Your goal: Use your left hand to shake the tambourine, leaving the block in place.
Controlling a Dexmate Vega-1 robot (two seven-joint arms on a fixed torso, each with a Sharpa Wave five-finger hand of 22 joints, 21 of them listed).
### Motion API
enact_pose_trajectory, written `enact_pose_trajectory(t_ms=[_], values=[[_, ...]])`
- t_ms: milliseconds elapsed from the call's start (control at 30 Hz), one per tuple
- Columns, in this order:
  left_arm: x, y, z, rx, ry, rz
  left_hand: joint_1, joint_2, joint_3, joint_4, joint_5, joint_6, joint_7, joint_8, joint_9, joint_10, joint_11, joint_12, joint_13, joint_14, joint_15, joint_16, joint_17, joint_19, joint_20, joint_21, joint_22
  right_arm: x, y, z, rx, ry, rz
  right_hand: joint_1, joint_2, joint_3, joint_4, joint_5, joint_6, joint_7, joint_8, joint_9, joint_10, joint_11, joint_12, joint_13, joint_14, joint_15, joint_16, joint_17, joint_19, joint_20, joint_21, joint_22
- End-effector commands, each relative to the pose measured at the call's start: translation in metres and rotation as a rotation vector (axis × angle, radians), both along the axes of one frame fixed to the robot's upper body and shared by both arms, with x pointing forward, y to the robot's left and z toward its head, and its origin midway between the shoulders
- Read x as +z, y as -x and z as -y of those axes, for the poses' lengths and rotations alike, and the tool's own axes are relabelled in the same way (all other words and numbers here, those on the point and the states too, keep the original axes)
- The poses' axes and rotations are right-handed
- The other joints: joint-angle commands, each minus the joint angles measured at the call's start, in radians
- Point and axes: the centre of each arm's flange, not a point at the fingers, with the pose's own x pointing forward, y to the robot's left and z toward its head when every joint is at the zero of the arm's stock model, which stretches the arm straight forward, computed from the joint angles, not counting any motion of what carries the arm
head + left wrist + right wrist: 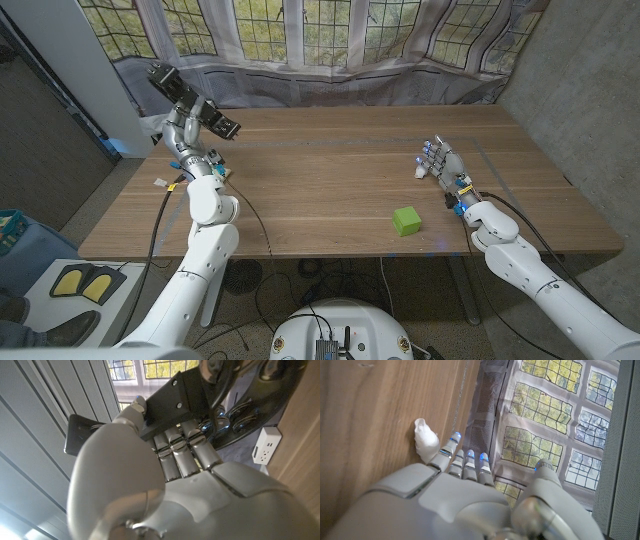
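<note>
My left hand point(183, 128) is raised above the table's far left corner and grips the black tambourine point(192, 100), which tilts up over the edge. In the left wrist view my left hand point(165, 465) has its fingers point(182, 457) wrapped on the tambourine's black frame point(192, 395), with metal jingles point(240, 415) showing in the rim. The green block point(405, 221) sits on the table at the front right, apart from both hands. My right hand point(441, 166) is raised over the table behind and to the right of the block, fingers apart and holding nothing; the right wrist view shows this hand point(465, 485) over the wood.
The wooden table point(330, 170) spans the view, with curtains and leaded windows point(300, 30) behind its far edge. Cables and small tags point(170, 182) hang at my left forearm near the left edge. A white socket block point(265, 445) lies by the table.
</note>
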Motion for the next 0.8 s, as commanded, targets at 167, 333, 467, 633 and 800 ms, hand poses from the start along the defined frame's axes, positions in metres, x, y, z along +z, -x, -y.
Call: enact_pose_trajectory(t_ms=[167,333,467,633,800], values=[[0.057,0.051,0.080,0.578,-0.731,0.090,0.007,0.070,0.011,0.002,0.003,0.037,0.021,0.003,0.000,0.040,-0.031,0.002,0.137,0.087,-0.087,0.008,0.016,-0.001,0.003,0.008,0.001,0.012,0.012,0.002,-0.004,0.018,0.057,0.008,0.001,0.005,-0.003,0.002,0.003,0.006,0.002,0.003,0.009,0.003,0.001,0.002,0.008,0.004,-0.001,0.004,0.011,0.000,0.001,0.003],[0.063,0.056,0.099,0.706,-0.839,0.100,0.008,0.069,0.013,0.001,0.003,0.036,0.023,0.002,-0.001,0.038,-0.031,0.001,0.139,0.082,-0.083,0.006,0.016,-0.005,0.003,0.009,0.001,0.012,0.013,0.003,-0.004,0.013,0.056,0.009,0.001,0.005,-0.003,0.002,0.003,0.007,0.002,0.003,0.010,0.002,0.001,0.002,0.008,0.003,-0.001,0.004,0.011,0.001,0.001,0.003],[0.070,0.053,0.116,0.770,-0.975,0.058,0.007,0.068,0.013,0.000,0.003,0.038,0.021,0.003,-0.002,0.039,-0.032,0.000,0.142,0.083,-0.083,0.006,0.016,-0.006,0.004,0.011,0.001,0.012,0.013,0.003,-0.005,0.009,0.055,0.009,0.000,0.005,-0.004,0.002,0.004,0.007,0.002,0.003,0.011,0.003,0.001,0.002,0.010,0.003,0.000,0.004,0.012,0.000,0.001,0.003],[0.077,0.041,0.139,0.892,-1.171,-0.060,0.006,0.069,0.014,0.001,0.003,0.037,0.022,0.001,-0.003,0.035,-0.028,-0.003,0.145,0.077,-0.083,0.005,0.018,-0.012,0.005,0.012,0.001,0.011,0.014,0.002,-0.005,0.010,0.052,0.009,0.001,0.005,-0.003,0.002,0.004,0.007,0.002,0.003,0.011,0.003,0.001,0.002,0.009,0.004,-0.001,0.004,0.012,0.000,0.001,0.003],[0.082,0.027,0.157,0.980,-1.350,-0.164,0.005,0.069,0.016,0.002,0.002,0.035,0.021,0.000,-0.004,0.034,-0.029,-0.005,0.147,0.073,-0.083,0.003,0.018,-0.021,0.005,0.012,0.001,0.009,0.015,0.001,-0.007,0.013,0.049,0.010,0.001,0.005,-0.004,0.002,0.004,0.007,0.002,0.003,0.012,0.003,0.001,0.002,0.009,0.004,-0.001,0.004,0.012,0.000,0.001,0.003]])
